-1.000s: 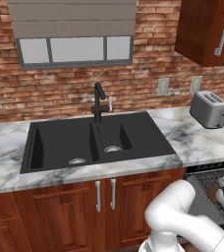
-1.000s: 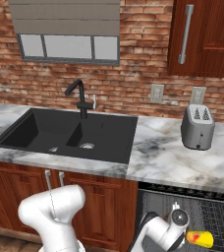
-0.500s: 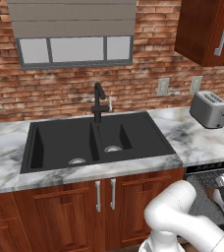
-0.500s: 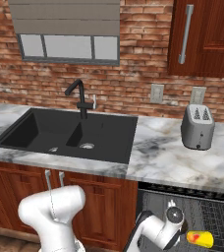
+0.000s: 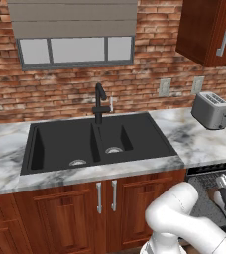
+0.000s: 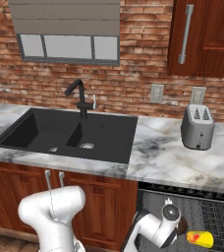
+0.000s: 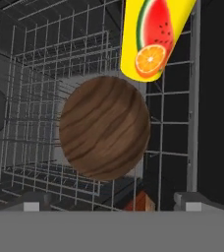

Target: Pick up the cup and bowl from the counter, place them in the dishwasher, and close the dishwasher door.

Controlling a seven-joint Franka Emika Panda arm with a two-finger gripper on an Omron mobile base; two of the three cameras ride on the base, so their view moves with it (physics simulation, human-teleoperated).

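Both dishes sit in your dishwasher [image 6: 182, 216] rack: bowl [image 7: 104, 128] beside cup [image 7: 151, 37]; your gripper [image 7: 111, 202] fingers stand wide apart, holding nothing.

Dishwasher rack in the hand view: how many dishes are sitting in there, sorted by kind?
Dark brown wood-grain round bowl: 1
Bright yellow cup with a fruit print: 1
Total: 2, both in the dark grey wire rack of the dishwasher. The open gripper holds neither.
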